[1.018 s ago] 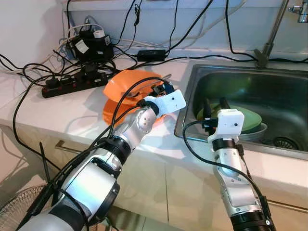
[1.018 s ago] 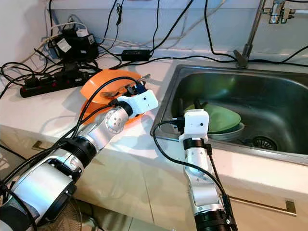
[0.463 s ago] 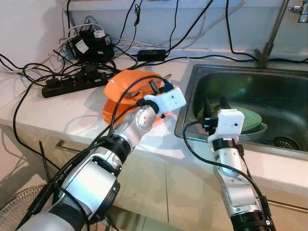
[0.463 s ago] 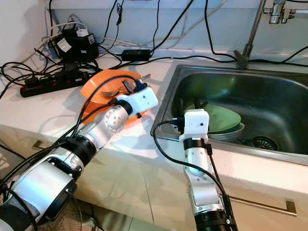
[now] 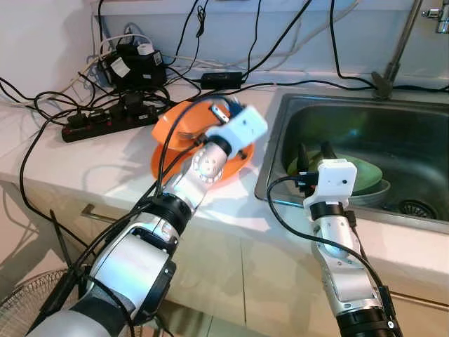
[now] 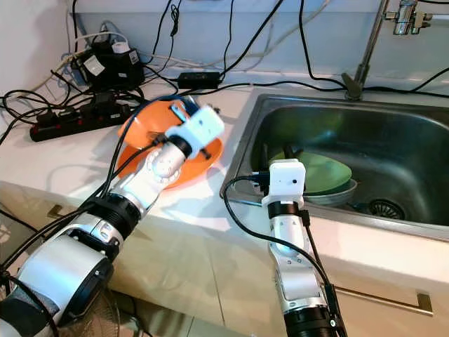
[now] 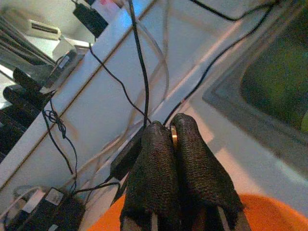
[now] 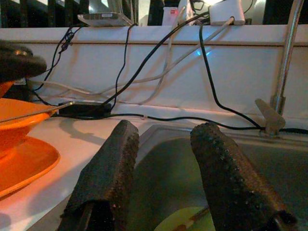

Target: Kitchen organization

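Left wrist view: left claw (image 7: 174, 144) pinched above orange bowl (image 7: 269, 211)

white countertop (image 5: 105, 165), black power strip (image 5: 105, 121) and tangled cables (image 5: 42, 105) at back left, orange plate (image 5: 165, 165) near sink edge, steel sink (image 5: 414, 133) inset right

The bowl (image 5: 210, 151) is bright orange, and so is the plate (image 8: 24, 161) under it. The surface (image 5: 105, 165) is pale white. The sink (image 6: 393, 151) is grey steel, holding a light green plate (image 6: 323, 172). The left tool (image 7: 174, 163) has black, rough-textured fingers, as does the right tool (image 8: 166, 173); both wrist housings are white over silver arms. The cables (image 5: 175, 77) and power strip (image 5: 105, 119) are black against a white wall.
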`<state>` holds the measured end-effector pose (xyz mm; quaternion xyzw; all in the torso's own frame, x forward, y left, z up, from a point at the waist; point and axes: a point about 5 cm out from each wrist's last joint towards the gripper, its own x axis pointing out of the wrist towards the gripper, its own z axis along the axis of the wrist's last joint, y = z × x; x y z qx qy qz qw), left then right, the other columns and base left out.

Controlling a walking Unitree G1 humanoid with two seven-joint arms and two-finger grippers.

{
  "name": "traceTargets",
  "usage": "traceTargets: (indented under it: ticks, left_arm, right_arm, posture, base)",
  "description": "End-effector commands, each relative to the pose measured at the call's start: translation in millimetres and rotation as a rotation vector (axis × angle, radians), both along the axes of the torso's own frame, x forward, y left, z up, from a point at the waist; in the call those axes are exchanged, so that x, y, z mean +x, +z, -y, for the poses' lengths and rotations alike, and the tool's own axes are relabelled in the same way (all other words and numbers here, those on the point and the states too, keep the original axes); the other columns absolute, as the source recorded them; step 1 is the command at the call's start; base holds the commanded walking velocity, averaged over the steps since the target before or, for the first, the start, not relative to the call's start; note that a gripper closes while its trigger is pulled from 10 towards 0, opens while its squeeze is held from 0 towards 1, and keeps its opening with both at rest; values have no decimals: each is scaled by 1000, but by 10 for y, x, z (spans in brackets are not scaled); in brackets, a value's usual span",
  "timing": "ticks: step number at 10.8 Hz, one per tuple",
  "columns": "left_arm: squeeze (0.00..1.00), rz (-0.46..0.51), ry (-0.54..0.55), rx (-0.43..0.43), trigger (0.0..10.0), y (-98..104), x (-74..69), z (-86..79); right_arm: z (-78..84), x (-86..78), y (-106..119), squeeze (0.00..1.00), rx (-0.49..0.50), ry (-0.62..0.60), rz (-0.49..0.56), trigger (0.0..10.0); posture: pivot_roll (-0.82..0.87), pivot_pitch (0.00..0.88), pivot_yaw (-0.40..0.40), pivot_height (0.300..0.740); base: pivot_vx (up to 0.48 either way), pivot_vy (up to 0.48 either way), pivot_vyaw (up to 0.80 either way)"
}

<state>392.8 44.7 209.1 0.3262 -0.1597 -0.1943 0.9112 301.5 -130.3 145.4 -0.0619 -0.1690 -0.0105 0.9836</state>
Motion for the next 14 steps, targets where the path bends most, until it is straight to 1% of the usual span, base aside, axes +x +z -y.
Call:
traceTargets:
  ticks: [1, 2, 3, 4, 6, 7, 8, 9, 10, 11, 12, 13, 14]
  left_arm:
    - [0, -29, -20, -69, 10000, 45, 4, -31]
    - [0, -54, -37, -125, 10000, 76, 2, -41]
    - [0, -61, -60, -209, 10000, 193, -4, -58]
    - [0, -55, -77, -255, 10000, 299, -11, -79]
    - [0, -45, -128, -379, 10000, 535, -63, -128]
    - [0, -40, -157, -430, 10000, 637, -112, -157]
    - [0, -42, -207, -500, 10000, 753, -186, -175]
    - [0, -49, -298, -572, 10000, 850, -294, -149]
    - [0, -60, -338, -603, 10000, 871, -344, -124]
    - [0, -79, -443, -685, 10000, 897, -451, -66]
    - [0, -97, -541, -785, 10000, 881, -553, -15]
    - [0, -112, -568, -811, 10000, 852, -588, 3]
    - [0, -170, -609, -871, 10000, 732, -636, 61]
  right_arm:
    - [-4, 2, -91, 0, 2, -4, -50, 10000]
    - [-6, 2, -92, 0, 2, -2, -50, 10000]
    - [-7, 1, -93, 0, 4, -1, -51, 10000]
    - [-9, 1, -94, 0, 4, 0, -51, 10000]
    - [-10, 8, -91, 0, 3, 0, -52, 10000]
    - [-14, 11, -90, 0, 1, 1, -52, 10000]
    - [-16, 12, -90, 0, 0, 1, -52, 10000]
    - [-17, 11, -88, 0, 0, 0, -51, 10000]
    - [-16, 11, -89, 0, 0, -1, -51, 10000]
    - [-14, 12, -91, 0, -1, -2, -52, 10000]
    - [-14, 12, -92, 0, -2, -2, -52, 10000]
    - [-12, 12, -90, 0, -3, -4, -51, 10000]
    - [-11, 10, -85, 0, -6, -1, -47, 10000]
  posture:
    - [34, 0, 122, 740]
    - [34, 0, 122, 740]
    - [36, 0, 120, 740]
    - [36, 0, 120, 740]
    - [40, 0, 118, 740]
    - [40, 0, 118, 740]
    - [40, 0, 118, 740]
    - [40, 0, 119, 740]
    - [40, 0, 119, 740]
    - [40, 0, 118, 740]
    - [40, 0, 118, 740]
    - [39, 0, 118, 740]
    - [36, 0, 119, 740]
  base:
    - [0, 0, 0]
    - [0, 0, 0]
    - [0, 0, 0]
    - [0, 0, 0]
    - [0, 0, 0]
    - [0, 0, 0]
    - [0, 0, 0]
    - [0, 0, 0]
    - [0, 0, 0]
    - [0, 0, 0]
    - [0, 0, 0]
    - [0, 0, 0]
    - [0, 0, 0]
